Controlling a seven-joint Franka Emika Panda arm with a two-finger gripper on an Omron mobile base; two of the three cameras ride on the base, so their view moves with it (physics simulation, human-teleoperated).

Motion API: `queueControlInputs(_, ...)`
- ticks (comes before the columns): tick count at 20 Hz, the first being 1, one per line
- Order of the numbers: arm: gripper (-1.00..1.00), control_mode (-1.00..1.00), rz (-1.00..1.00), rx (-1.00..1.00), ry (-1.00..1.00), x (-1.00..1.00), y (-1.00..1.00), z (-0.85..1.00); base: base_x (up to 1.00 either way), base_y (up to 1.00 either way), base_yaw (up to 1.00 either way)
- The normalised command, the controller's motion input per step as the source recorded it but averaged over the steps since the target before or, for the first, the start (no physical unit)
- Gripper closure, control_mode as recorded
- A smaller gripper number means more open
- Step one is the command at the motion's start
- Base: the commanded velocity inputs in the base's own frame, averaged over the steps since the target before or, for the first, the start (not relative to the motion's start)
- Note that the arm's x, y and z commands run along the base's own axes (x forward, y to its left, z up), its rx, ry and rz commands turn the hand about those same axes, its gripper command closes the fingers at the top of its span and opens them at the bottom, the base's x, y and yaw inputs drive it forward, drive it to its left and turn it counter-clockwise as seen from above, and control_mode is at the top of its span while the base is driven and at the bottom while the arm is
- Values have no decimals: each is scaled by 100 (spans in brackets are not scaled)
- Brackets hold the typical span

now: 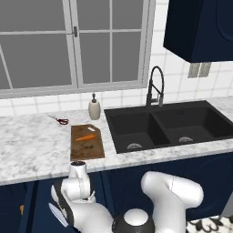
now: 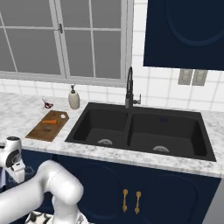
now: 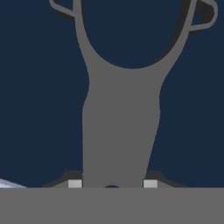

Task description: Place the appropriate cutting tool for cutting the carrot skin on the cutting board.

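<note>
Brown cutting board carries the carrot on the worktop. From the right, the arm sits low. Up close, our end effector seems clenched on the peeler; we could knock the carrot when placing

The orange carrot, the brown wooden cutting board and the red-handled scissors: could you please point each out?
orange carrot (image 1: 85,137): left base view, its middle.
brown wooden cutting board (image 1: 89,150): left base view, bare near half.
red-handled scissors (image 1: 62,121): left base view, red handles.

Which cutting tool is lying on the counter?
The red-handled scissors, left of the soap bottle; the grey peeler is off the counter, held in the pincer.
</note>
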Motion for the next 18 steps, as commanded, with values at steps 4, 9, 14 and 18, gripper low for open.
queueControlInputs(4,100,-100,-4,0,-1,-89,-1,82,0,0,0)
queueControlInputs(9,100,-100,-1,0,-13,-79,0,100,0,0,0)
queueControlInputs(14,100,-100,-3,-3,-26,-17,0,100,0,0,0)
queueControlInputs(18,100,-100,-6,-6,-31,1,0,100,0,0,0)
